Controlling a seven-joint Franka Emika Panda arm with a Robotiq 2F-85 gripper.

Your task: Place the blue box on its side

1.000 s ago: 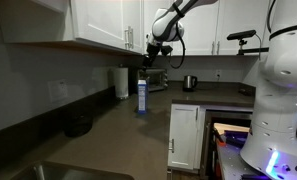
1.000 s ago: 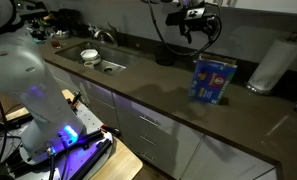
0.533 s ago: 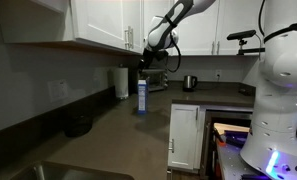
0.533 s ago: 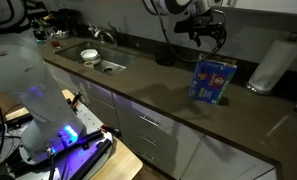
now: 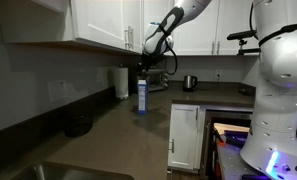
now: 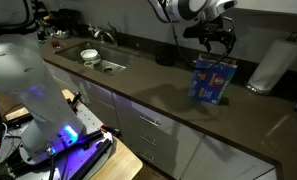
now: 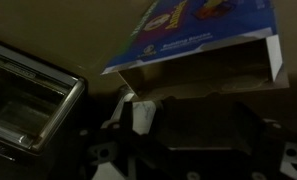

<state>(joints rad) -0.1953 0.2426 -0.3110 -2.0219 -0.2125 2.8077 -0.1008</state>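
Note:
The blue box (image 5: 142, 95) stands upright on the dark countertop, blue with a white upper part; it also shows in an exterior view (image 6: 213, 80). My gripper (image 5: 148, 63) hangs just above the box's top, apart from it, and its fingers look spread and empty in an exterior view (image 6: 220, 41). In the wrist view the box (image 7: 203, 35) fills the upper part, with the dark gripper (image 7: 193, 108) below it in the picture.
A white paper towel roll (image 5: 121, 82) stands close behind the box, also in an exterior view (image 6: 276, 63). A toaster (image 7: 28, 95) and kettle (image 5: 189, 82) stand further along the counter. A sink with a bowl (image 6: 90, 56) lies at the far end. Wall cabinets (image 5: 108, 25) hang overhead.
My gripper has moved sideways and slightly down, from beside the box to just above its top. The box has not moved.

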